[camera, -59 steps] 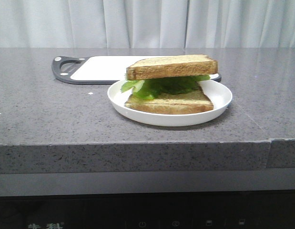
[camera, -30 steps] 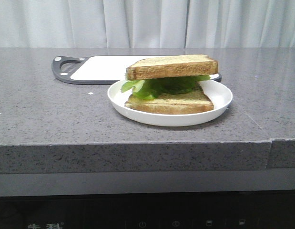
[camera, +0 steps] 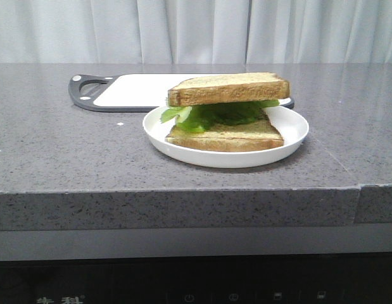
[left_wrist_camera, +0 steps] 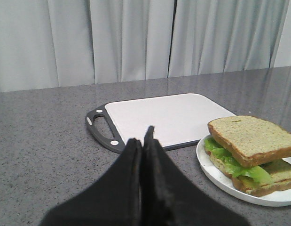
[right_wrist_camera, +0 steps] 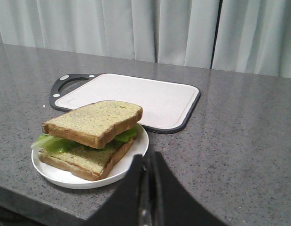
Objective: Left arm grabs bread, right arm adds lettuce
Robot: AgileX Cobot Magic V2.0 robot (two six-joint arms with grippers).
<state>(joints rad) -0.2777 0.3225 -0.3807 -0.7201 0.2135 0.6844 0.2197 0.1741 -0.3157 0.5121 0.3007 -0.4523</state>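
A sandwich sits on a white plate (camera: 290, 136). The top slice of brown bread (camera: 228, 88) rests on the green lettuce (camera: 214, 114), which lies on a lower slice (camera: 227, 138). The stack also shows in the left wrist view, bread (left_wrist_camera: 253, 136) over lettuce (left_wrist_camera: 230, 162), and in the right wrist view, bread (right_wrist_camera: 93, 121) over lettuce (right_wrist_camera: 56, 143). My left gripper (left_wrist_camera: 144, 136) is shut and empty, well back from the plate on its left side. My right gripper (right_wrist_camera: 149, 160) is shut and empty, just off the plate's rim (right_wrist_camera: 140, 141). Neither arm shows in the front view.
A white cutting board (camera: 139, 90) with a dark rim and handle lies behind the plate; it also shows in the left wrist view (left_wrist_camera: 169, 115) and the right wrist view (right_wrist_camera: 136, 96). The grey stone counter's front edge (camera: 183, 190) is close to the plate. Curtains hang behind.
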